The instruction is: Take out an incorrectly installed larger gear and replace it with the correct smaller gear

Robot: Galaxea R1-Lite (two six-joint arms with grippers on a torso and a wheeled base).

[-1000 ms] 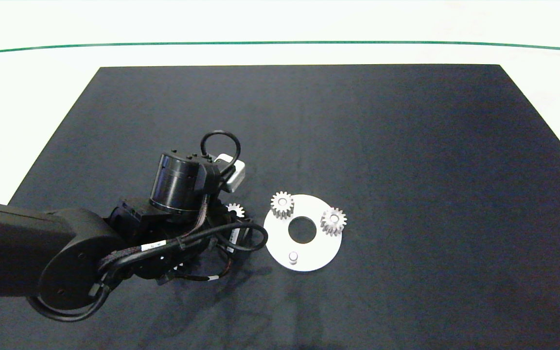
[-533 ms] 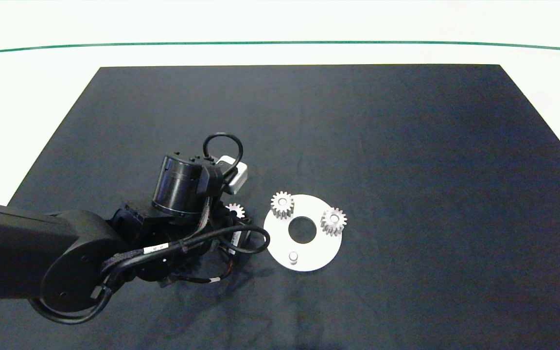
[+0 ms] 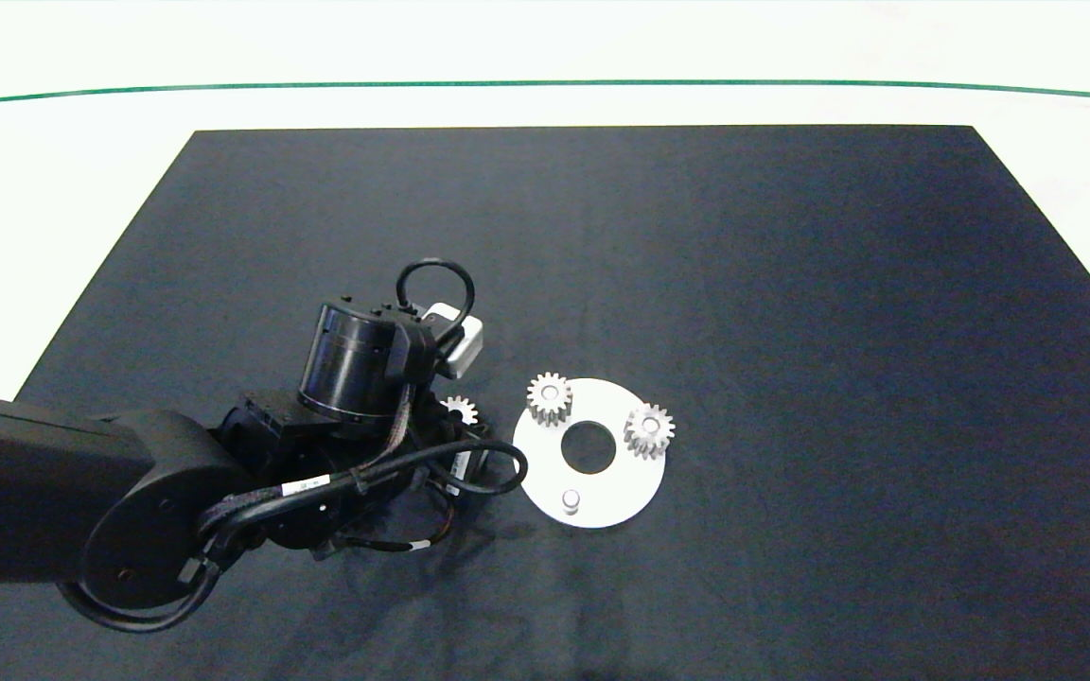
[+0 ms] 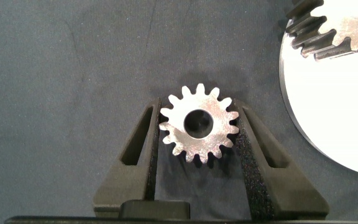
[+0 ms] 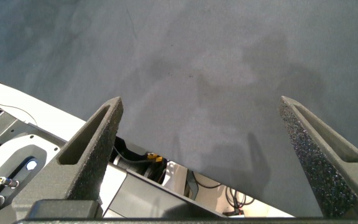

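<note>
Matting (image 3: 696, 236) of dark cloth was spread across the pale table (image 3: 34, 236), and nearly all of the scene was set upon it. The left arm (image 3: 53, 492) was extended from the left edge of the head view, its wrist lowered close beside the white disc (image 3: 621, 482). The left gripper (image 4: 199, 132) was closed around a smaller gear (image 4: 199, 122), whose blunt teeth were touched on opposite sides by the two fingers (image 4: 143, 140); in the head view this gear (image 3: 457, 409) was seen only in part, just beside the disc's left rim and half hidden behind the wrist. Whether the gear was resting on the matting or held just above it could not be told. The right gripper (image 5: 204, 149) was seen only in its own wrist view, with its fingers (image 5: 95, 140) spread wide apart and nothing between them, above a bare stretch of matting near the table's edge. The white disc was laid flat on the matting, with a round hole (image 3: 588, 447) at its centre. Two gears were seated on the disc: one (image 3: 549, 396) at its upper left rim and another (image 3: 649, 430) at its right rim. A short bare peg (image 3: 571, 499) was left uncovered at the disc's near side. The larger gear could not be identified with certainty in any view.
</note>
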